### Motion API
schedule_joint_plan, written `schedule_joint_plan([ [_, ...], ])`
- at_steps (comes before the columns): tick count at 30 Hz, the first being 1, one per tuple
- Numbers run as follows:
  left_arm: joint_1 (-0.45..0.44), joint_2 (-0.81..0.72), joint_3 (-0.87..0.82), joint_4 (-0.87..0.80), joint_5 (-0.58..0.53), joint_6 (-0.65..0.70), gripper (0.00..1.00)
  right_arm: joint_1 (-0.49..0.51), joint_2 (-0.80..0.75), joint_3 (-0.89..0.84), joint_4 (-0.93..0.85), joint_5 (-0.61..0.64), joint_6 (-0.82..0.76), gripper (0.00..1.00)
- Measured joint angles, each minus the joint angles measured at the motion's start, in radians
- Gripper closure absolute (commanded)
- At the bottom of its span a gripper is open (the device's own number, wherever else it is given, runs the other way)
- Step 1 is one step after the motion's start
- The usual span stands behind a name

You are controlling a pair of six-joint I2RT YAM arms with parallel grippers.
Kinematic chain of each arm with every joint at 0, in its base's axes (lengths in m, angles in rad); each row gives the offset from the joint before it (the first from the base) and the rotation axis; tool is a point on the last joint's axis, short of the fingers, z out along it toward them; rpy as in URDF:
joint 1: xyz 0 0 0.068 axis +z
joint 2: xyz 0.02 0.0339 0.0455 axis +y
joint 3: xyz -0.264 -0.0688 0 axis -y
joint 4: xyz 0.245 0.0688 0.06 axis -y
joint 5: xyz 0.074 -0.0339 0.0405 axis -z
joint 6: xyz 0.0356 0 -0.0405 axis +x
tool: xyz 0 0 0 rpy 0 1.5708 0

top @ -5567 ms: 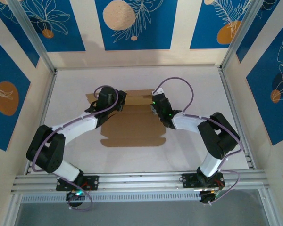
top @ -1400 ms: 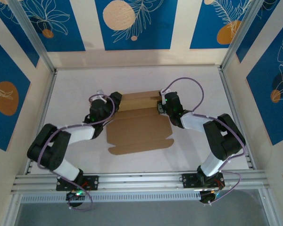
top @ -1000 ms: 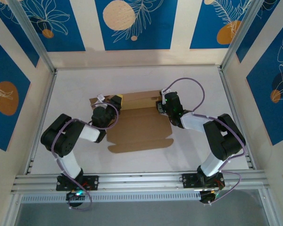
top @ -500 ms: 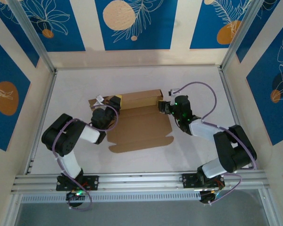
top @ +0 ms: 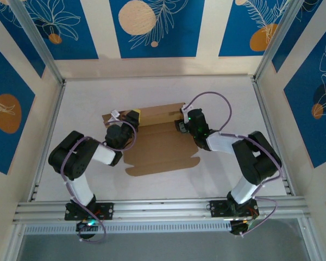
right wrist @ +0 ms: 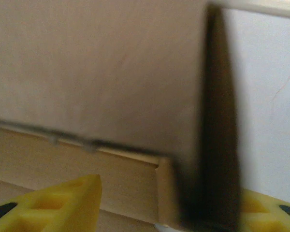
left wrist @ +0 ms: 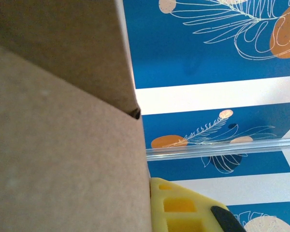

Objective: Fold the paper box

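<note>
The paper box (top: pixel 160 149) lies near the middle of the white bench (top: pixel 228 103), between the 2 arms. Most of it is a flat brown sheet with small tabs along its near edge, while the far strip is raised into a long wall along the back. A short flap sticks out past the left end of that wall.

The left end effector (top: pixel 131 118) sits at the left end of the raised wall, well above the bench. It is closed. In the left wrist view a brown panel (left wrist: pixel 63 145) runs right against the inner face of the 1 yellow finger (left wrist: pixel 179 208) that shows, so the cardboard appears pinched between the fingers.

The right end effector (top: pixel 181 124) is at the right end of the same wall. In the right wrist view its 2 yellow fingers (right wrist: pixel 58 203) stand well apart, with the blurred cardboard panel (right wrist: pixel 96 72) and its dark edge upright between them. The jaws are parted and not clamped on it.
</note>
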Motion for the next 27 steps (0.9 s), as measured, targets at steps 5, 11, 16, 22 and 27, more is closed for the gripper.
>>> schedule_joint_plan([
  [5,0.0,0.011,0.011,0.0,-0.008,-0.007,1.0,0.0,0.058,0.047,0.019,0.081,-0.021,0.55],
  [11,0.0,0.011,0.011,0.0,-0.02,-0.01,1.0,0.005,0.113,0.102,0.065,0.113,-0.075,0.41],
  [16,0.003,0.011,0.011,0.0,-0.035,-0.022,1.0,-0.001,0.135,0.13,0.052,0.074,-0.087,0.44],
  [22,0.003,0.011,0.012,0.0,-0.018,-0.035,1.0,0.0,0.102,0.081,0.072,0.01,-0.073,0.68],
  [27,-0.006,-0.073,0.002,-0.112,-0.01,-0.04,1.0,-0.008,0.057,0.029,0.08,0.025,-0.058,0.79],
])
